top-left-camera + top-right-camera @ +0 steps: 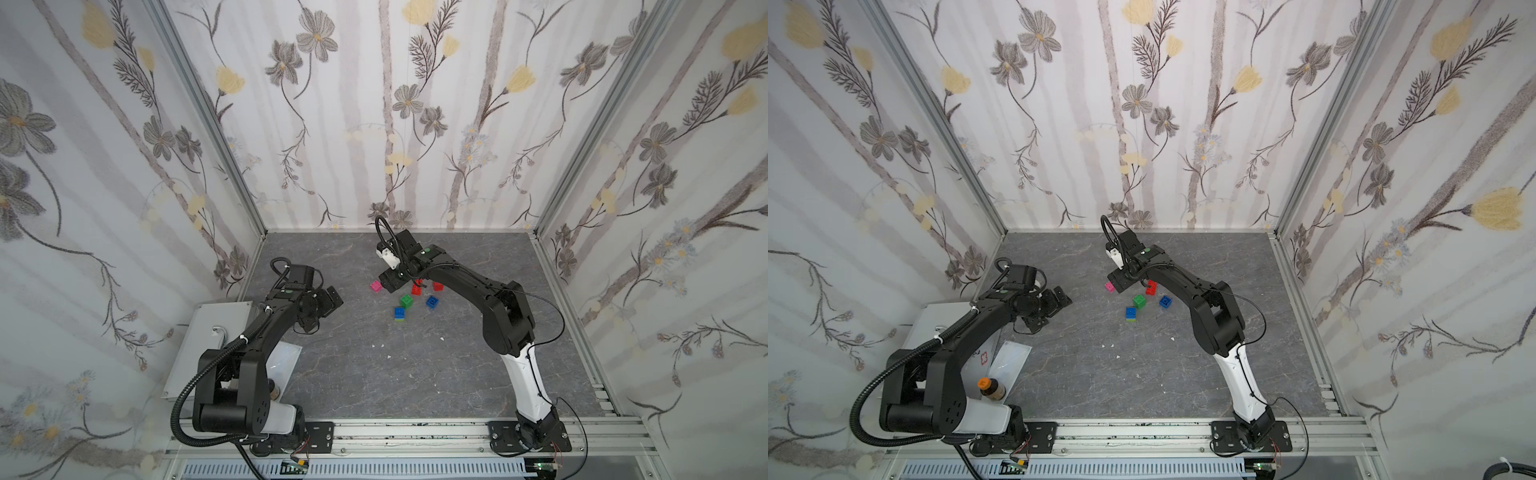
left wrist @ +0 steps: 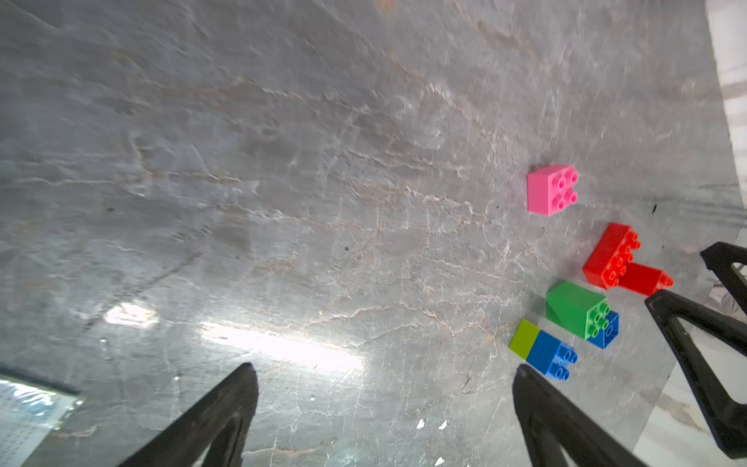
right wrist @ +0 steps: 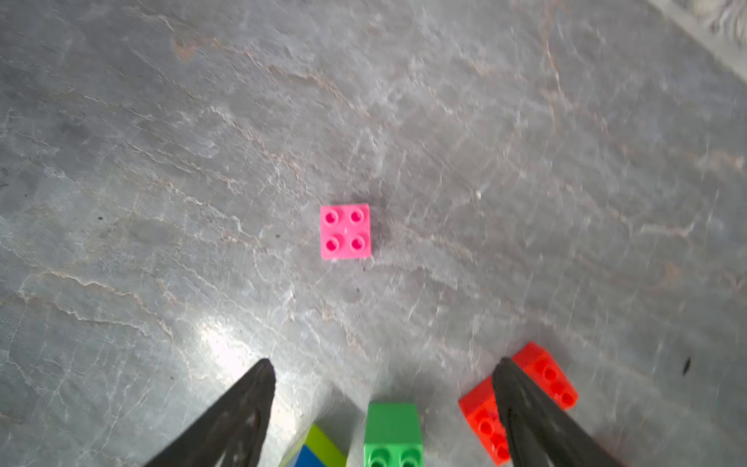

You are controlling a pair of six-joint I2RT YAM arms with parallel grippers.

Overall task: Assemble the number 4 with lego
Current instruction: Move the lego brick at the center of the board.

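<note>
Grey stone-pattern table (image 1: 357,374). Left arm (image 1: 266,328) at left; left gripper (image 2: 384,367) fingers spread fully, empty. Right arm (image 1: 494,311) reaches to far centre; right gripper (image 3: 383,364) fingers wide apart, holding nothing, above the lego. Bricks loose at far centre: two red bricks (image 1: 417,288) close together, green brick (image 1: 407,301), blue brick (image 1: 433,302), blue-on-lime pair (image 1: 400,313) joined. Pink brick (image 3: 345,231) alone, left of the cluster.

Nothing here reads as a word or number. The white box (image 1: 951,318) at the bench's edge carries a small red emblem (image 1: 982,359), too small to make out. In the left wrist view, a printed sheet (image 2: 22,424) shows only blurred rows of tiny marks.
</note>
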